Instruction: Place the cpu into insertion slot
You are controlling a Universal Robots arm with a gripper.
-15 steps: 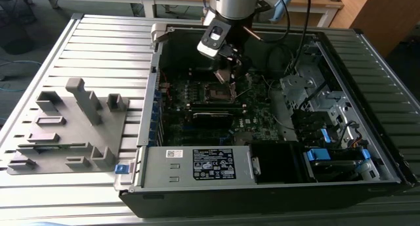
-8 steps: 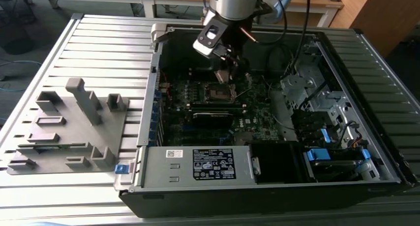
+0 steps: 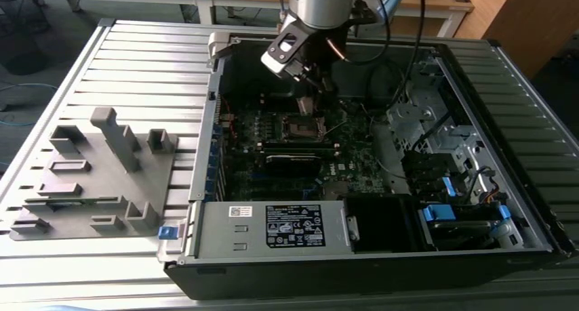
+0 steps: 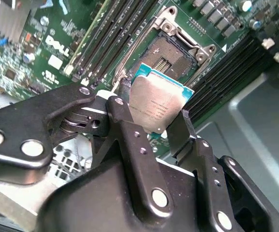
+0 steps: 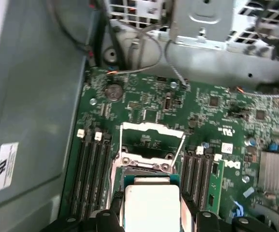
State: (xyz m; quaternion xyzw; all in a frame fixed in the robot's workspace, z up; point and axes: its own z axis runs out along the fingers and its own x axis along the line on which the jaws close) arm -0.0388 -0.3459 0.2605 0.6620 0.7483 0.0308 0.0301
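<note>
My gripper (image 3: 306, 102) is shut on the cpu (image 3: 306, 108), a thin square chip with a dull silver top, and holds it inside the open computer case. The chip hangs just above the insertion slot (image 3: 303, 127), apart from it. In the second wrist view the cpu (image 4: 156, 104) sits clamped between two black fingers (image 4: 122, 118), with the insertion slot (image 4: 170, 53) beyond it, dark centre exposed and metal frame swung open. The first wrist view shows the cpu (image 5: 151, 208) covering part of the insertion slot (image 5: 146, 166), whose raised frame (image 5: 152, 129) stands behind.
The case walls (image 3: 213, 121) surround the motherboard. Long black memory slots (image 4: 110, 38) flank the socket. A grey power-supply box (image 3: 271, 226) lies at the near end and drive bays with cables (image 3: 434, 141) on the exterior view's right. A grey pocketed block (image 3: 91, 175) rests outside.
</note>
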